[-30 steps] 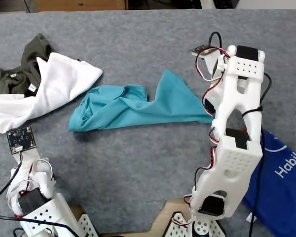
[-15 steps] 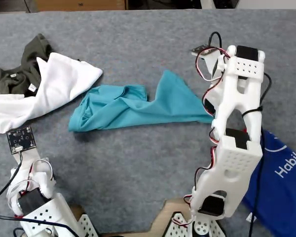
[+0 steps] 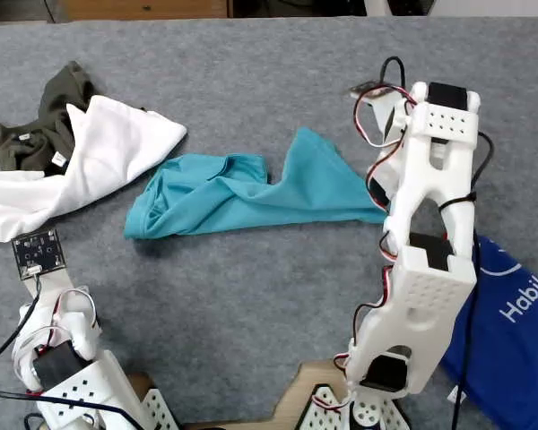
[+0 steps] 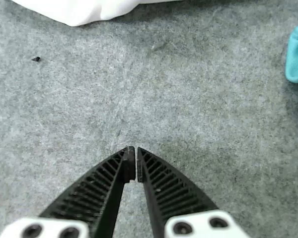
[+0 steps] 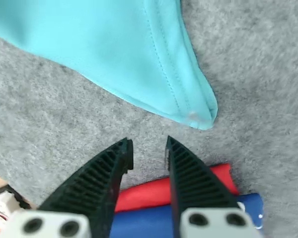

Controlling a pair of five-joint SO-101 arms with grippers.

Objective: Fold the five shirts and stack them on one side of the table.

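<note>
The teal shirt point(image 3: 251, 193) lay crumpled on the table point(image 3: 251, 305), soft and light, probably best pinched at its hemmed corner point(image 5: 196, 114) just beyond the spread right end effector point(image 5: 148, 148); the left end effector point(image 4: 131, 163) sat pressed together

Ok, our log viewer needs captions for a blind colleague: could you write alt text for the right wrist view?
The right gripper, open, hangs over grey felt just short of the hemmed corner of a teal shirt. Beneath it lie a red cloth and a blue cloth, side by side.
</note>
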